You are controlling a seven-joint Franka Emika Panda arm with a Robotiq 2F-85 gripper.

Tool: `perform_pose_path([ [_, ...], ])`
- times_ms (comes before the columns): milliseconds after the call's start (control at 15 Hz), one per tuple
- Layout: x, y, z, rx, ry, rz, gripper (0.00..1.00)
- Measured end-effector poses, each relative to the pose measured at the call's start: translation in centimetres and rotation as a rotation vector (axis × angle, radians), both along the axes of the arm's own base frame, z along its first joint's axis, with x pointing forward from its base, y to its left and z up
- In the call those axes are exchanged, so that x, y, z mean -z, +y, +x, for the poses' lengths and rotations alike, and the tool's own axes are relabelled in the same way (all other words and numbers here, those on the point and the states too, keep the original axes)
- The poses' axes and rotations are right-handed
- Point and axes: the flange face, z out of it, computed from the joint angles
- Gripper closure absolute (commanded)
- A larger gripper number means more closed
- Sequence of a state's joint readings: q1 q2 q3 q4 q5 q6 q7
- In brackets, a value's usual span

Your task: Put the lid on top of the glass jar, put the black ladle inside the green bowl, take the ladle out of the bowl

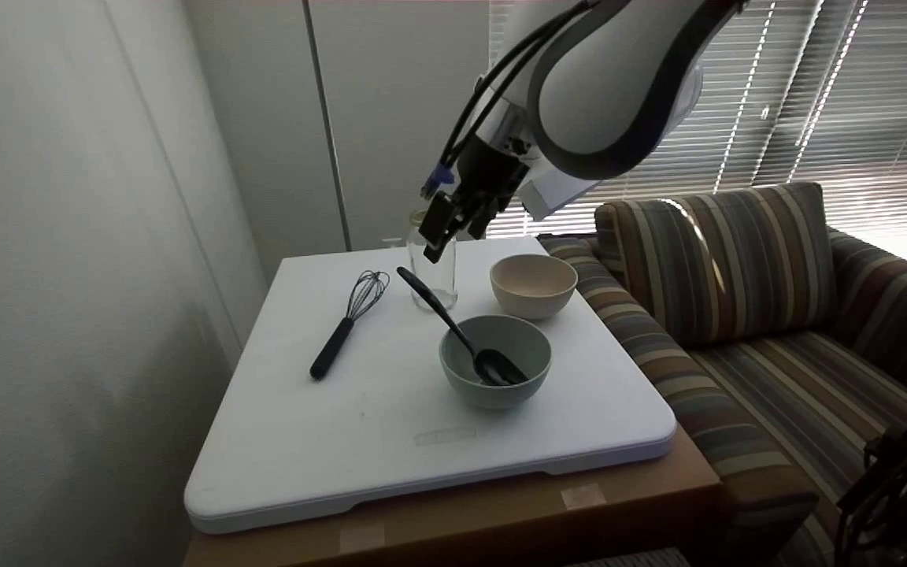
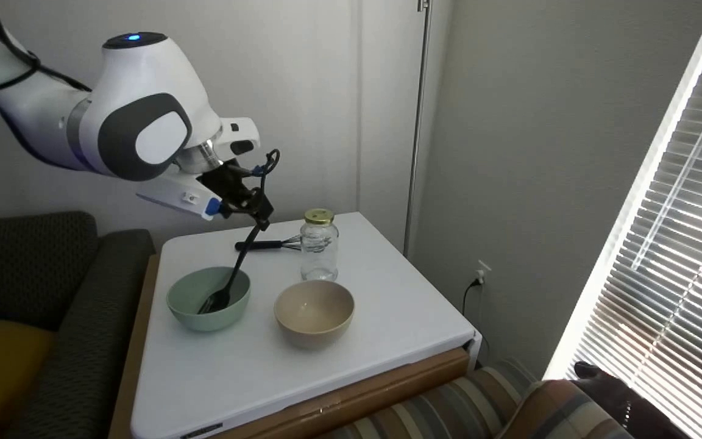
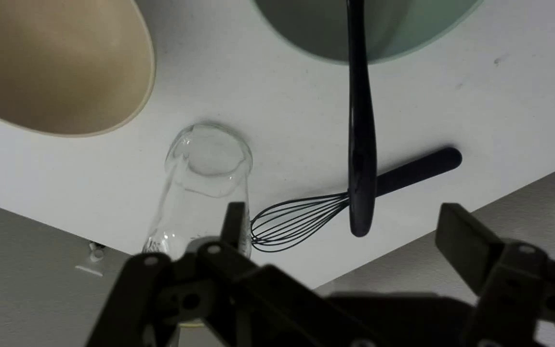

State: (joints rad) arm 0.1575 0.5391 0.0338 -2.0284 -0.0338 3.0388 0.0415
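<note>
Gripper (image 3: 342,236) found spread wide, holding nothing; in the wrist view the handle end of the ladle (image 3: 361,125) shows between its jaws, touching neither, though depth cannot be confirmed. The scoop sits inside the green bowl (image 1: 486,397); the handle crosses its rim and rises toward the far left in an exterior view. The lid (image 2: 319,216) is on the jar (image 2: 319,255); how firmly it is seated cannot be verified. Taking the ladle out is judged the outstanding step. Principal hazard: a shallow or off-centre closure, which would push the slim handle aside or let it turn in the grip. A sideways pull could hook the scoop on the rim and drag or tip the green bowl. One jaw overlaps the jar in the wrist view; clearance is uncertain, and a wide swing that way could topple it. The whisk (image 3: 415,172), equally dark, lies beyond the handle there and could mislead the aim. Condition of the ladle: black throughout, long, the handle broadening toward its end with a gloss that suggests a smooth, possibly slippery surface.
</note>
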Motion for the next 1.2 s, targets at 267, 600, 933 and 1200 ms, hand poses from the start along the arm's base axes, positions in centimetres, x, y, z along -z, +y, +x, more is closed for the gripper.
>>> perform_pose_path([
  [267, -0.5, 0.3, 0.1, -0.006, 0.001, -0.008, 0.00],
  [600, 0.5, 1.4, 0.9, -0.017, -0.039, 0.012, 0.00],
  [933, 3.8, 2.6, 2.4, -0.030, -0.064, 0.026, 0.00],
  [1200, 5.9, 3.4, 3.7, -0.047, -0.069, 0.023, 0.34],
])
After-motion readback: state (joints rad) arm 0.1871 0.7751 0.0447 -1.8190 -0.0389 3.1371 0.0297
